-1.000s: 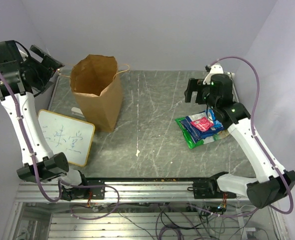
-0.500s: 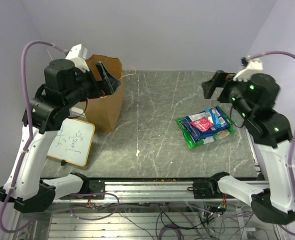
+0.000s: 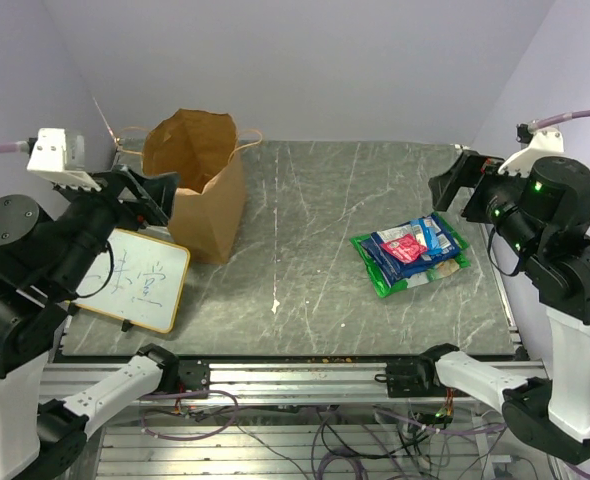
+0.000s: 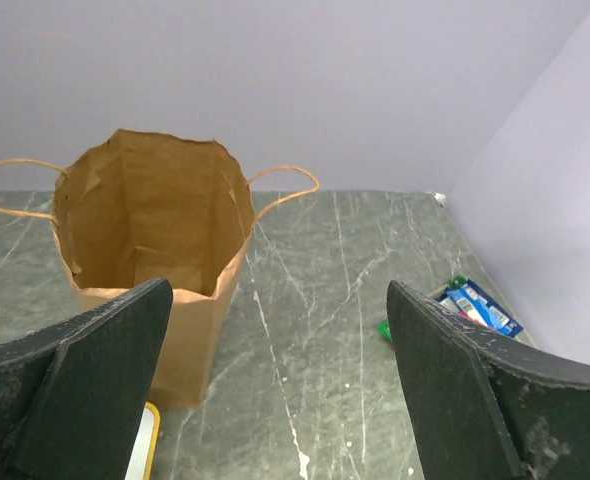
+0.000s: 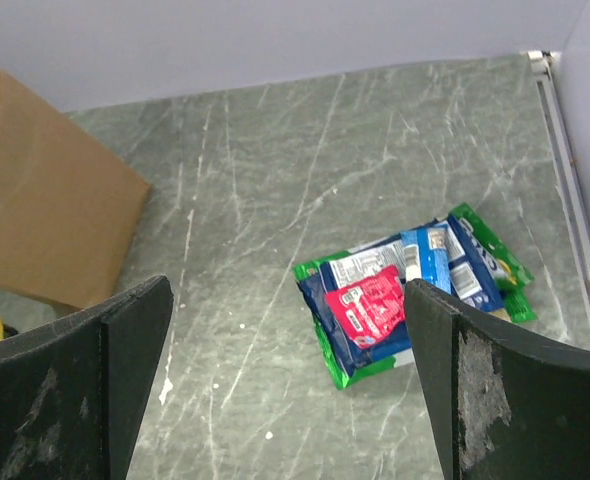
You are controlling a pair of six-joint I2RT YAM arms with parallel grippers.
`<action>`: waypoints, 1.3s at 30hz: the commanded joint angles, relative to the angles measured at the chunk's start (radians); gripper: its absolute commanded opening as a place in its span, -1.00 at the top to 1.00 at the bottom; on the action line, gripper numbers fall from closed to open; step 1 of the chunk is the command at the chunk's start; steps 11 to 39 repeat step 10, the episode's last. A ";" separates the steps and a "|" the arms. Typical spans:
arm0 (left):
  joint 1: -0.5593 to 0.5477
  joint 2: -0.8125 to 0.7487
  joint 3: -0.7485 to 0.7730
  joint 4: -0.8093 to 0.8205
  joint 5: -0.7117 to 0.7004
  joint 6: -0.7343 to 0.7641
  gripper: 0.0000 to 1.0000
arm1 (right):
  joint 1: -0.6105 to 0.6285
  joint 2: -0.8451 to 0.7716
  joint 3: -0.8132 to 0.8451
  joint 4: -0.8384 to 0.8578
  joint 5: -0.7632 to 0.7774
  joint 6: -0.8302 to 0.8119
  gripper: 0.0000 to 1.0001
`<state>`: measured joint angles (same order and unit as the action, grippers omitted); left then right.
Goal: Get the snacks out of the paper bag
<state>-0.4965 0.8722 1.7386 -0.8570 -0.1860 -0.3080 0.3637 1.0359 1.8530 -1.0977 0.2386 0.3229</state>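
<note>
The brown paper bag (image 3: 203,190) stands upright at the back left of the table, mouth open. In the left wrist view I look into the paper bag (image 4: 155,230) and only brown paper shows inside. The snacks (image 3: 412,252) lie in a flat pile on the right: a red packet (image 5: 373,305) on blue ones, green underneath. My left gripper (image 3: 147,196) hangs open in the air, left of the bag and apart from it. High above the pile's right side, my right gripper (image 3: 457,182) is open and holds nothing.
A small whiteboard (image 3: 140,280) with writing lies flat at the near left, beside the bag. The bag's string handles (image 4: 285,180) stick out sideways. A metal rail (image 5: 570,170) runs along the table's right edge, close to the wall.
Both arms have pulled back and up. The left gripper sits to the bag's left; the right gripper moved further right. The snacks and bag have not moved.
</note>
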 commanded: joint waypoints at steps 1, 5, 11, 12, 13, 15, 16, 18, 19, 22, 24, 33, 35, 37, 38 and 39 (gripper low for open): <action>-0.005 0.036 0.047 -0.004 -0.061 -0.015 -0.98 | -0.005 -0.017 -0.003 -0.044 0.063 0.046 -1.00; -0.005 0.059 0.090 -0.026 -0.044 -0.033 -0.98 | -0.005 -0.016 -0.011 -0.026 0.088 0.071 -1.00; -0.005 0.071 0.100 -0.034 -0.039 -0.044 -0.98 | -0.005 0.025 -0.003 -0.027 0.163 0.089 -1.00; -0.005 0.071 0.100 -0.034 -0.039 -0.044 -0.98 | -0.005 0.025 -0.003 -0.027 0.163 0.089 -1.00; -0.005 0.071 0.100 -0.034 -0.039 -0.044 -0.98 | -0.005 0.025 -0.003 -0.027 0.163 0.089 -1.00; -0.005 0.071 0.100 -0.034 -0.039 -0.044 -0.98 | -0.005 0.025 -0.003 -0.027 0.163 0.089 -1.00; -0.005 0.071 0.100 -0.034 -0.039 -0.044 -0.98 | -0.005 0.025 -0.003 -0.027 0.163 0.089 -1.00; -0.005 0.071 0.100 -0.034 -0.039 -0.044 -0.98 | -0.005 0.025 -0.003 -0.027 0.163 0.089 -1.00; -0.005 0.071 0.100 -0.034 -0.039 -0.044 -0.98 | -0.005 0.025 -0.003 -0.027 0.163 0.089 -1.00; -0.005 0.071 0.100 -0.034 -0.039 -0.044 -0.98 | -0.005 0.025 -0.003 -0.027 0.163 0.089 -1.00; -0.005 0.071 0.100 -0.034 -0.039 -0.044 -0.98 | -0.005 0.025 -0.003 -0.027 0.163 0.089 -1.00; -0.005 0.071 0.100 -0.034 -0.039 -0.044 -0.98 | -0.005 0.025 -0.003 -0.027 0.163 0.089 -1.00; -0.005 0.071 0.100 -0.034 -0.039 -0.044 -0.98 | -0.005 0.025 -0.003 -0.027 0.163 0.089 -1.00; -0.005 0.071 0.100 -0.034 -0.039 -0.044 -0.98 | -0.005 0.025 -0.003 -0.027 0.163 0.089 -1.00; -0.005 0.071 0.100 -0.034 -0.039 -0.044 -0.98 | -0.005 0.025 -0.003 -0.027 0.163 0.089 -1.00; -0.005 0.071 0.100 -0.034 -0.039 -0.044 -0.98 | -0.005 0.025 -0.003 -0.027 0.163 0.089 -1.00</action>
